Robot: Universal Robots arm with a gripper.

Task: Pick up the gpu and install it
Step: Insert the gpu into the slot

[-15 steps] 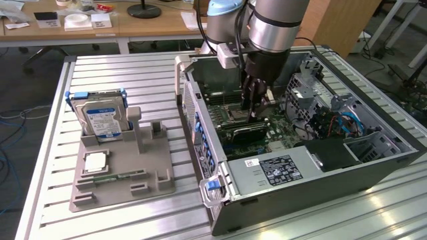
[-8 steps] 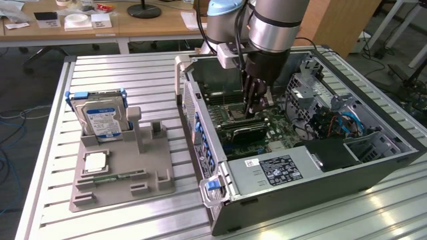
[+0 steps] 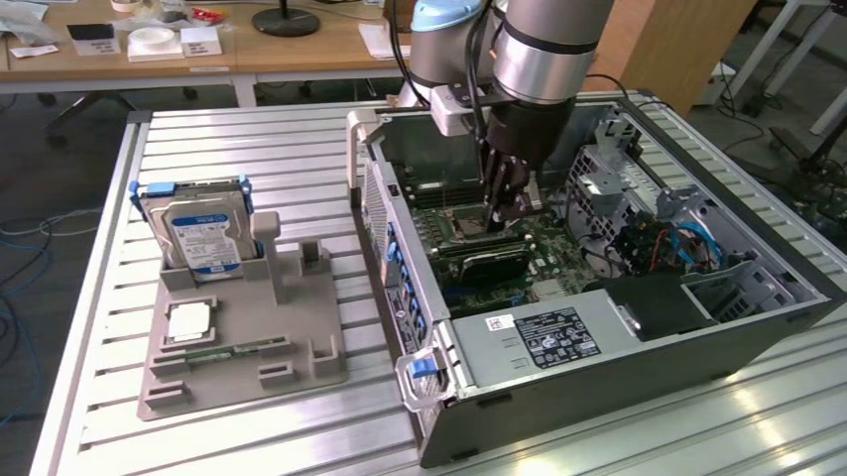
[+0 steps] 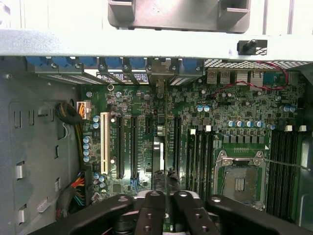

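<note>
The gpu (image 4: 162, 161) stands edge-on over the motherboard (image 3: 530, 243) slots, clenched in the claw (image 3: 501, 220). If it is a little off the slot, pressing could bend its contacts.

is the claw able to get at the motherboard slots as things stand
Probably yes: the case lies open, and the claw, shut on the gpu, hangs right above the slots with nothing between.
</note>
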